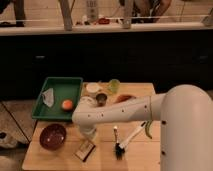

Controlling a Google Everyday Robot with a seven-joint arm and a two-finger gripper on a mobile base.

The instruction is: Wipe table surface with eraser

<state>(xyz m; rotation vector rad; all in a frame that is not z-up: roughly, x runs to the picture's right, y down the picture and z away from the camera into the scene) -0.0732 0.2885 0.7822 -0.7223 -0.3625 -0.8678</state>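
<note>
White tool (89, 132) above tan table surface (136, 154)

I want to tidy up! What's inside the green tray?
Inside the green tray lie an orange ball and a pale crumpled thing. Its near corner hides behind the arm. The tool hangs outside it, near the eraser.

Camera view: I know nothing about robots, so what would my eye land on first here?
The big white arm reaching across the wooden table from the right stands out most, its hand pointing down close to the small eraser near the front edge. Next come the green tray at the back left, holding a small orange object, and the dark red bowl at the front left.
</note>
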